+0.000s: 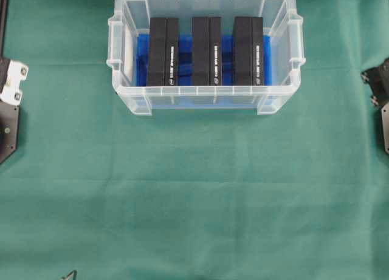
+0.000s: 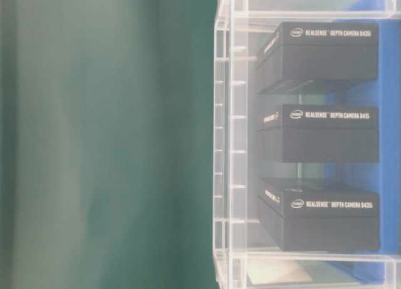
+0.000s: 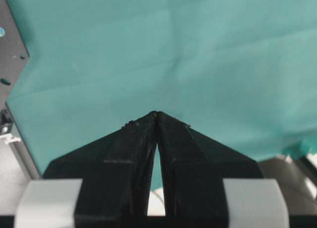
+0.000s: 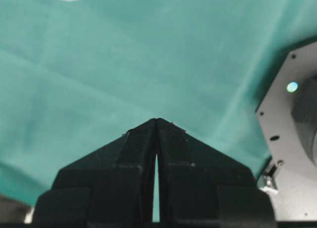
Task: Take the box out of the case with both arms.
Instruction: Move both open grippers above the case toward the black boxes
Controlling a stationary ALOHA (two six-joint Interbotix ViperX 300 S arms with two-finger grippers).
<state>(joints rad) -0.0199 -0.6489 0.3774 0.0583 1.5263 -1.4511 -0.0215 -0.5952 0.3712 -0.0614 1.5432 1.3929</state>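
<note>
Three black boxes [image 1: 207, 51] stand side by side in the case [image 1: 206, 99] at the bench's far edge, long axes running front to back, while both the left fingers [image 3: 157, 114] and right fingers [image 4: 156, 120], pressed together and empty, wait well apart at either side, neither nearer.

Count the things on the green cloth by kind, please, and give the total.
Black boxes: 3, left, middle, right
Clear case: 1
Blue sheet in the case: 1
Total: 5
</note>
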